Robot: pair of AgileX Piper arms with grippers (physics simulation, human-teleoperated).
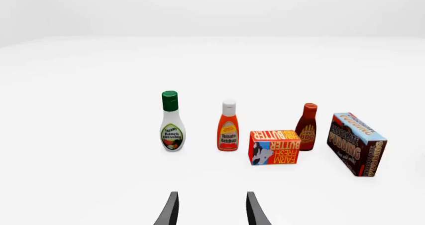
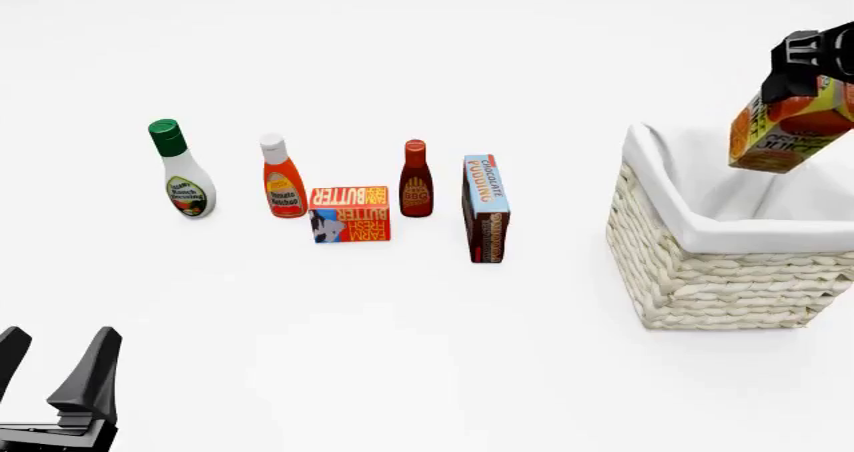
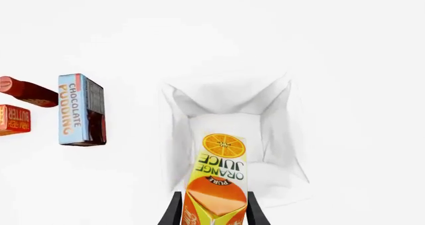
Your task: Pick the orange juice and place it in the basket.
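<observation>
Above the basket [image 2: 727, 262], my right gripper [image 2: 805, 67] is clamped on the orange juice [image 2: 787, 127], holding the tilted carton in the air over the white-lined interior, clear of the liner; the right wrist view shows my fingers [image 3: 174, 212] flanking the carton's gabled top. Near the front-left table corner, my left gripper [image 2: 60, 372] hangs with its jaws parted and nothing between them. Left of the basket stand the ranch dressing [image 2: 180, 170], ketchup [image 2: 280, 177], butter box [image 2: 350, 214], BBQ sauce [image 2: 415, 179] and chocolate pudding box [image 2: 486, 208].
</observation>
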